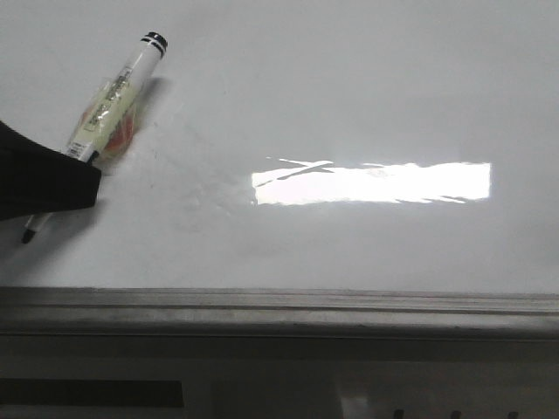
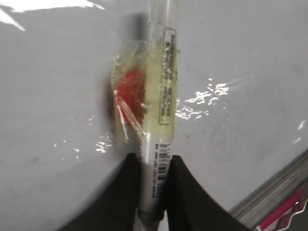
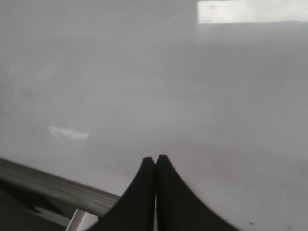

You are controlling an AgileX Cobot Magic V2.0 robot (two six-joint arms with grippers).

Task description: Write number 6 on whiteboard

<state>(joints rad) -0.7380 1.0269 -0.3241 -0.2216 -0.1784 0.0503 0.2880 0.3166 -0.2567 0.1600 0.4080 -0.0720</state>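
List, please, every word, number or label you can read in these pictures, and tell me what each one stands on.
No text can be read.
Marker label: a strip of small print along the barrel, too blurred to read.
Marker barcode, just above the left gripper fingers: bars show, digits too small to read.
Whiteboard: no number or writing visible, only faint smudges and a bright light reflection.

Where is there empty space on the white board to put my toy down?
Most of the whiteboard is bare: the wide stretch right of the marker, around the bright light patch, down to the grey edge rail. No digit is drawn yet. The left corner is crowded: the left gripper holds the marker there. The right gripper is shut, empty.
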